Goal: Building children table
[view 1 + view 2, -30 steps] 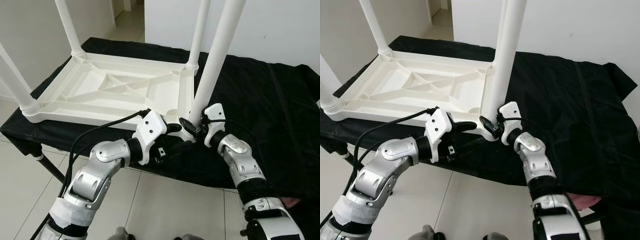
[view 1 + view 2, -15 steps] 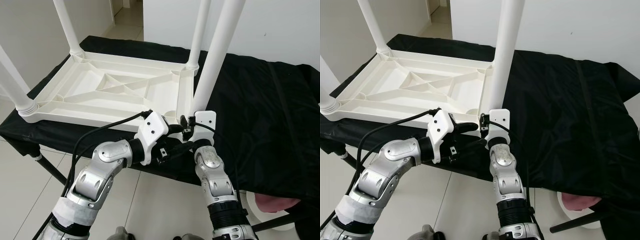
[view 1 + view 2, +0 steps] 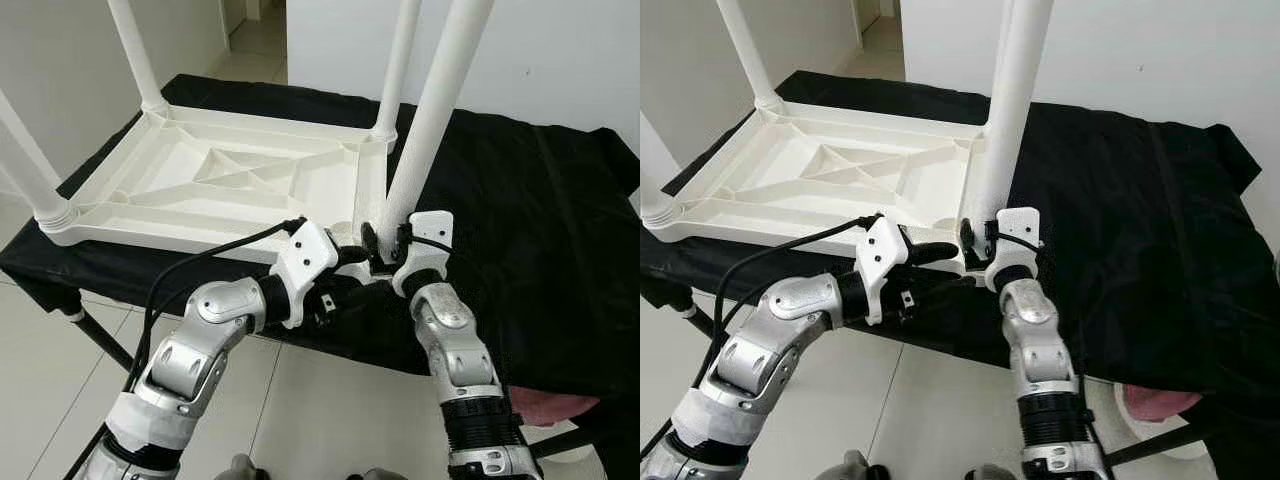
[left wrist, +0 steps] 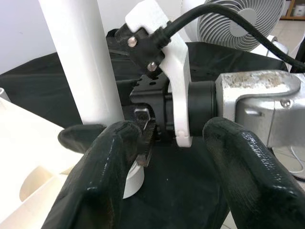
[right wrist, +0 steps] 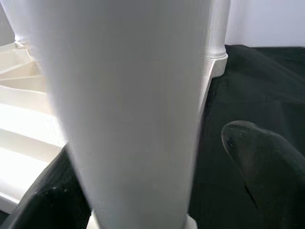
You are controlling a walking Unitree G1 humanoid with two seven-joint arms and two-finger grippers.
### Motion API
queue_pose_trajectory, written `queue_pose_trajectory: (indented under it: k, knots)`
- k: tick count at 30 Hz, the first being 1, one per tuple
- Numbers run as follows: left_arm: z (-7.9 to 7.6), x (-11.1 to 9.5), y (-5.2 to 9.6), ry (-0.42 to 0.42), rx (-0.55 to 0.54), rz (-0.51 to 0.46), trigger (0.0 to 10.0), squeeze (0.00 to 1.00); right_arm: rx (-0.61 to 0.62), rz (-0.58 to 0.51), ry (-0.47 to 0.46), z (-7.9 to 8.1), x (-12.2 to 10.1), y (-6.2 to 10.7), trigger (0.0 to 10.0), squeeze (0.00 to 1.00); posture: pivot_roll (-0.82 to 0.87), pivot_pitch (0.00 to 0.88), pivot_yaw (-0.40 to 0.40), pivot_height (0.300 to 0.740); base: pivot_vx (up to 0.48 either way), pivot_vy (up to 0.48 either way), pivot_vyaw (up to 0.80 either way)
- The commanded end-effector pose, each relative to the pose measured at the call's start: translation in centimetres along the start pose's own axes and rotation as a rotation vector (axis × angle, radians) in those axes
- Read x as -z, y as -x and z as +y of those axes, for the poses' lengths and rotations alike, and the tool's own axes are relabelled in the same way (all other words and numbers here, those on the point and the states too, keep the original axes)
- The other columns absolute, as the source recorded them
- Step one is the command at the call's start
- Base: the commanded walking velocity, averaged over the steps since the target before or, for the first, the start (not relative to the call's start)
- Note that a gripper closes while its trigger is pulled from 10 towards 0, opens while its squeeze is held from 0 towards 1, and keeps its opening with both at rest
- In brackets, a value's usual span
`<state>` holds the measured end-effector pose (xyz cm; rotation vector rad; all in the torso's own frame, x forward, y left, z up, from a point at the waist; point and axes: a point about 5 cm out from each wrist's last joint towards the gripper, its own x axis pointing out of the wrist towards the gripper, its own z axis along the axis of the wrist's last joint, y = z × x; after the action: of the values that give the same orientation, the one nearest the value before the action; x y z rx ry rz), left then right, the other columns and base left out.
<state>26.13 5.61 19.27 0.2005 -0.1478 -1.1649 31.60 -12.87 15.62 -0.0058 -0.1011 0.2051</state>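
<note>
Upturned white table top point(image 3: 230, 185) is lying on a black cloth point(image 3: 520, 220), its legs pointing up. Compared with half a second ago, the right arm is angling further out to the right, while the right gripper point(image 3: 375, 243) is still sitting at the base of the near leg point(image 3: 425, 120), fingers spread on either side of it. The left gripper point(image 3: 352, 258) is hovering just beside it, fingers apart. A fan point(image 4: 240, 24) is standing behind.

Silver, scuffed jointed arms carry white wrist brackets, black rubbery fingers point(image 4: 100, 167), and a black cable point(image 3: 190, 262).
</note>
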Motion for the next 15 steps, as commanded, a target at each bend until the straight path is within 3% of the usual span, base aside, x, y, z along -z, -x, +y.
queue_pose_trajectory:
  k: [1, 2, 3, 6, 8, 9, 12, 15]
  knots:
    - [0.4, 0.2, 0.1, -0.003, -0.046, 0.014, 10.0, 0.00, -0.079, 0.028, -0.013, -1.0, 0.2, -0.3, 10.0, 0.69, -0.11, 0.025, 0.008, 0.740, 0.000, 0.000, 0.00]
    - [0.4, 0.2, 0.1, -0.003, -0.046, 0.014, 10.0, 0.00, -0.079, 0.028, -0.013, -1.0, 0.2, -0.3, 10.0, 0.69, -0.11, 0.025, 0.008, 0.740, 0.000, 0.000, 0.00]
    - [0.4, 0.2, 0.1, -0.003, -0.047, 0.014, 10.0, 0.00, -0.161, 0.042, 0.007, -1.5, 0.4, -0.6, 10.0, 0.00, -0.11, 0.026, 0.009, 0.740, 0.000, 0.000, 0.00]
    - [0.4, 0.2, 0.1, -0.002, -0.046, 0.014, 10.0, 0.00, -0.233, 0.038, 0.047, -1.9, 0.4, -0.9, 10.0, 0.00, -0.11, 0.026, 0.013, 0.740, 0.000, 0.000, 0.00]
    - [0.4, 0.2, 0.0, -0.002, -0.040, 0.013, 10.0, 0.00, -0.377, 0.047, 0.110, -2.2, 0.3, -1.8, 10.0, 0.00, -0.11, 0.023, 0.017, 0.740, 0.000, 0.000, 0.00]
    - [0.4, 0.2, 0.0, -0.003, -0.038, 0.012, 10.0, 0.00, -0.439, 0.052, 0.126, -2.0, 0.3, -2.3, 10.0, 0.00, -0.11, 0.021, 0.018, 0.740, 0.000, 0.000, 0.00]
    - [0.5, 0.1, 0.0, -0.004, -0.037, 0.012, 10.0, 0.00, -0.477, 0.058, 0.132, -1.9, 0.4, -2.6, 10.0, 0.00, -0.11, 0.019, 0.020, 0.740, 0.000, 0.000, 0.00]
    - [0.7, 0.0, -0.1, -0.010, -0.039, 0.009, 10.0, 0.00, -0.614, 0.094, 0.155, -0.7, 0.8, -3.4, 10.0, 0.00, -0.10, 0.014, 0.019, 0.740, 0.000, 0.000, 0.00]
